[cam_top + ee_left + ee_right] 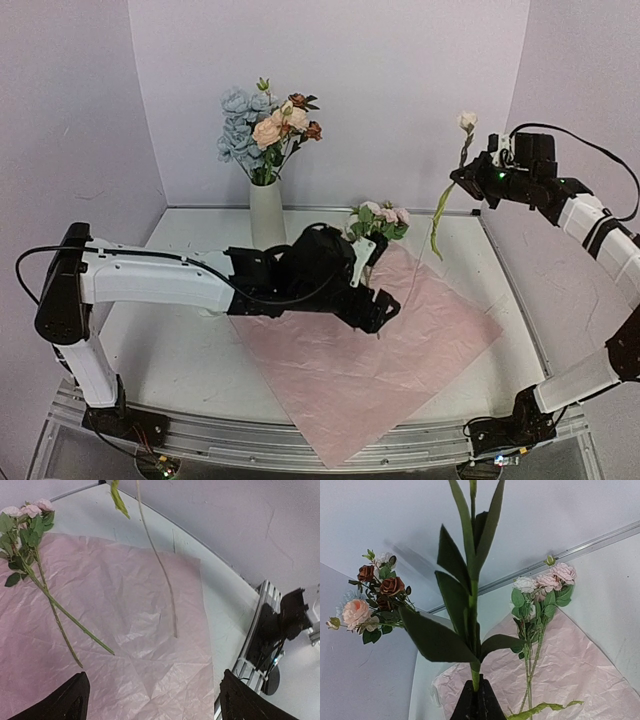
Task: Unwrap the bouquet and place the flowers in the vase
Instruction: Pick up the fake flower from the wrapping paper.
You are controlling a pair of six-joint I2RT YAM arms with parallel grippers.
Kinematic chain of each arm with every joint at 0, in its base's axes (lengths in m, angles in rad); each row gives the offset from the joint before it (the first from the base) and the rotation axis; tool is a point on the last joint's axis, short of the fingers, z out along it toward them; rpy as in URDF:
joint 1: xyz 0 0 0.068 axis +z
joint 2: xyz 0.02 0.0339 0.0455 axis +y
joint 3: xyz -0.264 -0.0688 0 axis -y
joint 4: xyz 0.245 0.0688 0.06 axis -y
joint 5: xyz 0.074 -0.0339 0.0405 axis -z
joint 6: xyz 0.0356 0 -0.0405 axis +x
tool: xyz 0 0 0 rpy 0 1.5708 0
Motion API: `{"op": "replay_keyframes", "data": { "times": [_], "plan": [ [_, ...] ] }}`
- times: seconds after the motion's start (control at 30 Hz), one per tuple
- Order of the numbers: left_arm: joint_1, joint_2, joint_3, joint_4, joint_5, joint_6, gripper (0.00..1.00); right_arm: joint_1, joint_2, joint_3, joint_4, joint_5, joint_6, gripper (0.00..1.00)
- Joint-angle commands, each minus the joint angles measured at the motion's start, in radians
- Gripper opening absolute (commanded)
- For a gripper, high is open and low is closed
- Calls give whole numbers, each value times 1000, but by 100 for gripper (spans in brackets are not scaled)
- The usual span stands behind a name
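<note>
While the left gripper [155,700] is held wide open and empty above the pink paper [140,595] near the pink rose spray [30,540], the cream-bud stem [472,605] pinched in the right gripper [476,692] must next, it is judged, stay held there as the left gripper picks up that spray.

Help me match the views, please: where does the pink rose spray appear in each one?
Top external: the pink rose spray lies right of centre, at the far edge of the pink paper sheet.
Left wrist: the pink rose spray fills the upper-left corner, stems slanting down-right.
Right wrist: the pink rose spray stands right of centre, blooms uppermost.
Shared landmark: the pink paper sheet.
</note>
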Motion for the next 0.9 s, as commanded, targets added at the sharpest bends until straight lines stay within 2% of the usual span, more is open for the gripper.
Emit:
{"op": "replay_keyframes", "data": {
  "times": [0.0,0.17,0.37,0.5,0.87],
  "plan": [
    [52,-27,117,12,60,-54,89,2,-47,-10,32,2,-23,0],
    [85,79,288,12,61,-42,84,2,-67,-21,33,-11,-16,0],
    [116,207,461,12,135,-32,67,1,-81,-30,32,-36,-1,0],
    [121,259,520,12,127,-11,59,2,-90,-33,32,-43,11,0],
    [122,336,613,11,99,32,49,3,-103,-62,31,-44,53,0]
  ]
}}
